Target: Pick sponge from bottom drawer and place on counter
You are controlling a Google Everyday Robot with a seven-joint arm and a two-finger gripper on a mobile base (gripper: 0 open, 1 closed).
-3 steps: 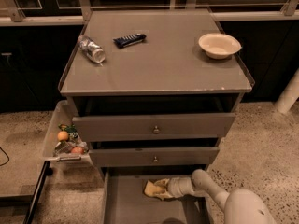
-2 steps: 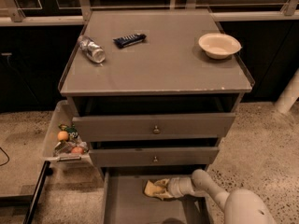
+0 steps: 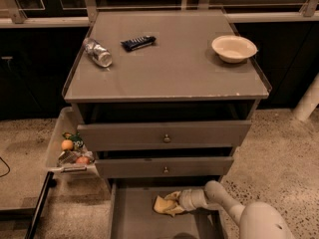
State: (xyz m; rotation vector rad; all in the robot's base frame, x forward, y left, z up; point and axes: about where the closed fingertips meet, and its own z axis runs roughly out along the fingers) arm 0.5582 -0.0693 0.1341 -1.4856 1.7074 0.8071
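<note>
Entry, as we list it:

- Sponge (image 3: 163, 206): pale yellow, crumpled, on the floor of the open bottom drawer (image 3: 130, 215), close under the middle drawer (image 3: 164, 167).
- End effector (image 3: 175, 202): reaching in from the right and touching the sponge's right end. We cannot tell whether it is apart or clamped on it.
- Tabletop (image 3: 169, 76): carries a white bowl (image 3: 234, 48), a plastic bottle (image 3: 98, 53) on its side and a dark packet (image 3: 138, 42).

Hazards, in our judgement:
- The soft sponge could slip from a shallow hold.
- Lifting before drawing back could strike the middle drawer's front.
</note>
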